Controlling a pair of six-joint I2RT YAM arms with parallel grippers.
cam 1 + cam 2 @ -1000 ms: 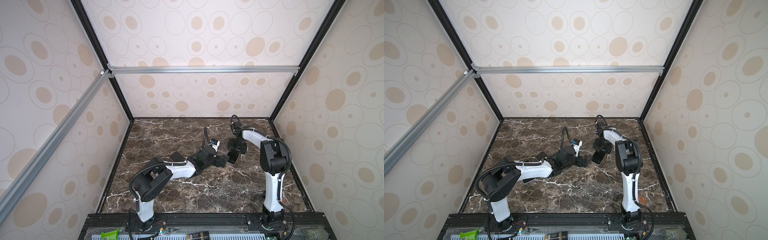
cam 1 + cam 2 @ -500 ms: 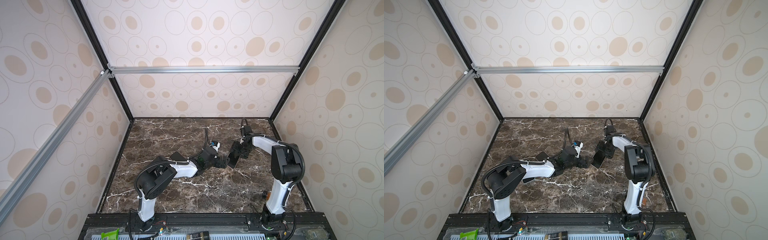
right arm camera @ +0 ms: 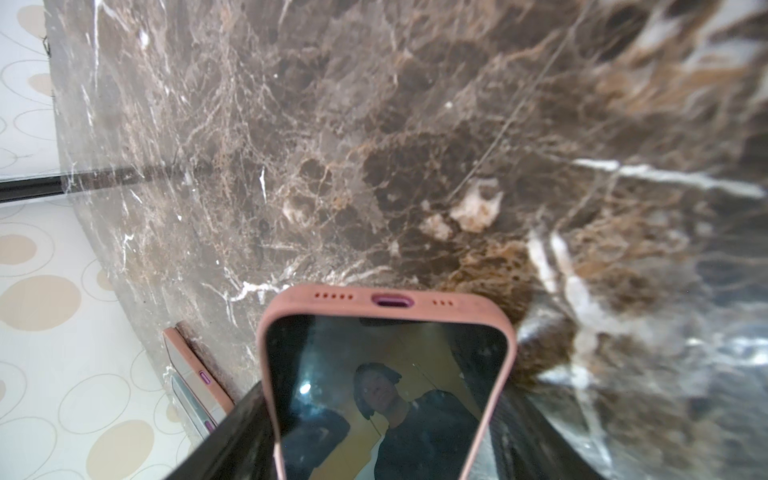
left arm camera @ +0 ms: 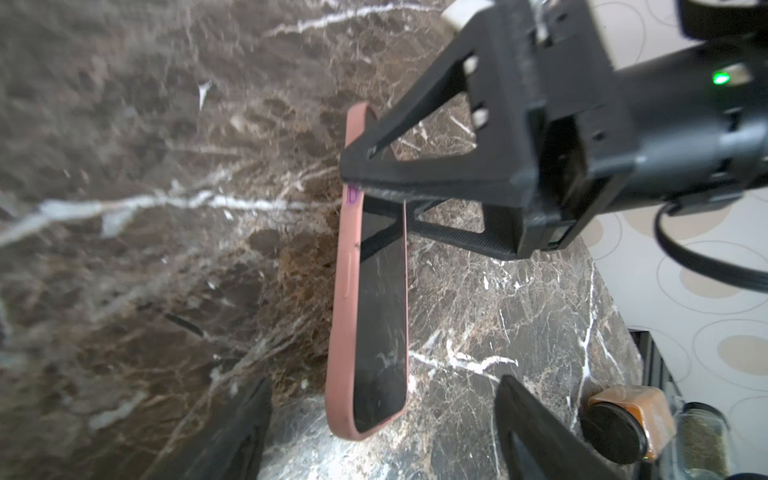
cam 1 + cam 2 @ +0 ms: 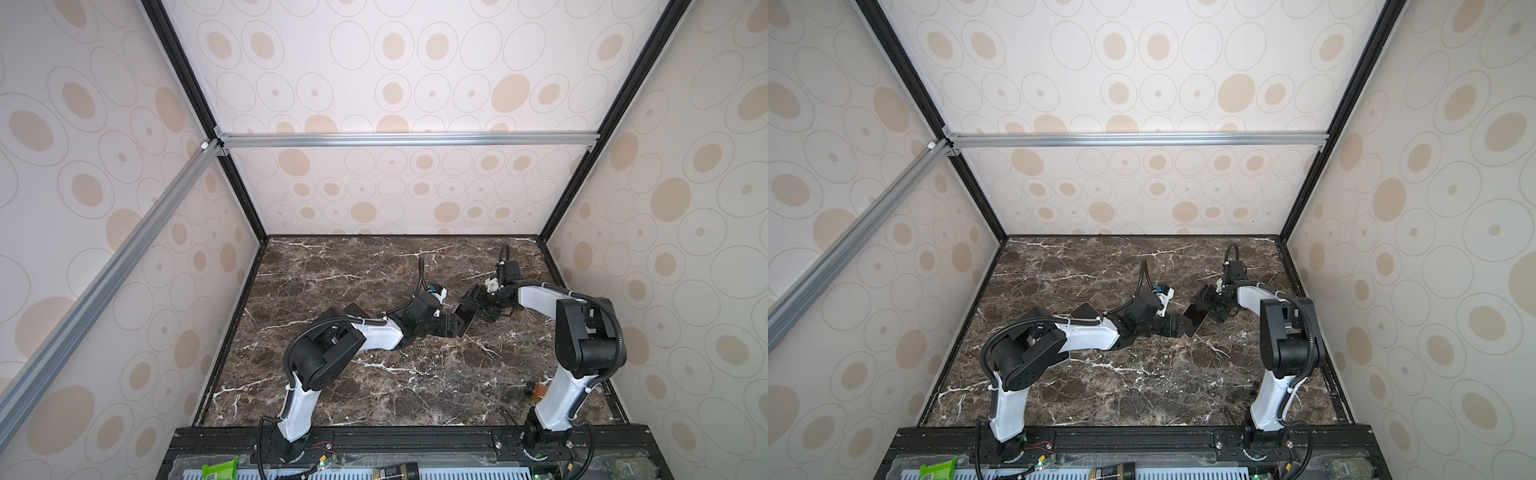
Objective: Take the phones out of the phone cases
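Note:
The phone (image 4: 380,316), a dark screen in a pink phone case (image 4: 344,291), hangs tilted above the marble table (image 5: 374,374). My right gripper (image 4: 361,174) is shut across its width near one end. In the right wrist view the case's port end (image 3: 388,300) sticks out between the two black fingers (image 3: 232,440). My left gripper (image 4: 382,432) is open, and the phone's free end lies between its fingertips (image 4: 536,436) without touching them. In both top views the phone (image 5: 465,318) (image 5: 1196,318) is a dark slab between the left gripper (image 5: 451,326) and the right gripper (image 5: 478,303).
A black-lidded jar (image 4: 623,424) is on the table near its front corner, and a spice jar (image 4: 702,440) is off it. A green packet (image 5: 220,471) and a dark jar (image 5: 395,471) lie on the front ledge. A small orange item (image 5: 540,390) sits by the right arm's base. Patterned walls enclose three sides.
The right arm's elbow has swung outward to the right while it keeps the phone near the middle. The left gripper has edged closer to the phone's free end.

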